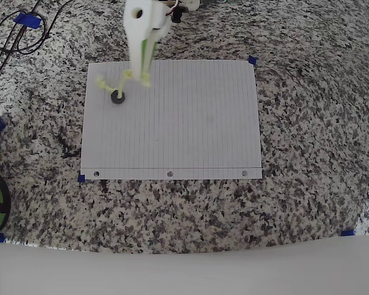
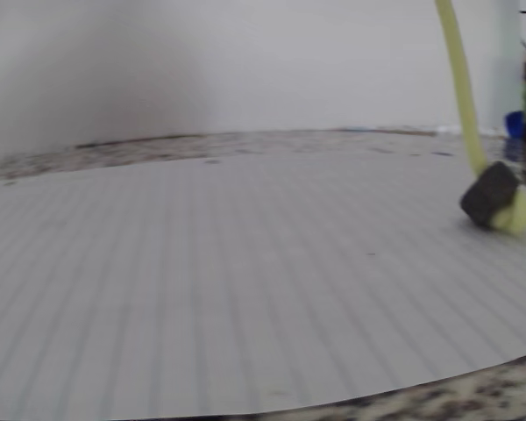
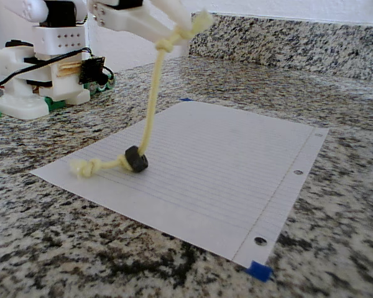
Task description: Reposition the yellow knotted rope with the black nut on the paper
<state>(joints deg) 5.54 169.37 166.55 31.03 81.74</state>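
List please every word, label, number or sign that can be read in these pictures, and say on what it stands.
None can be read. The paper carries only blank ruled lines and punched holes. The yellow knotted rope, the black nut, the gripper and the blue tape corners show no lettering.

In the overhead view the paper [image 1: 172,120] lies mid-frame on the counter [image 1: 307,123]. The nut [image 1: 118,97] sits on the paper's upper left corner. The rope [image 1: 124,82] rises from it to the gripper [image 1: 146,67], its knotted tail lying left of the nut.
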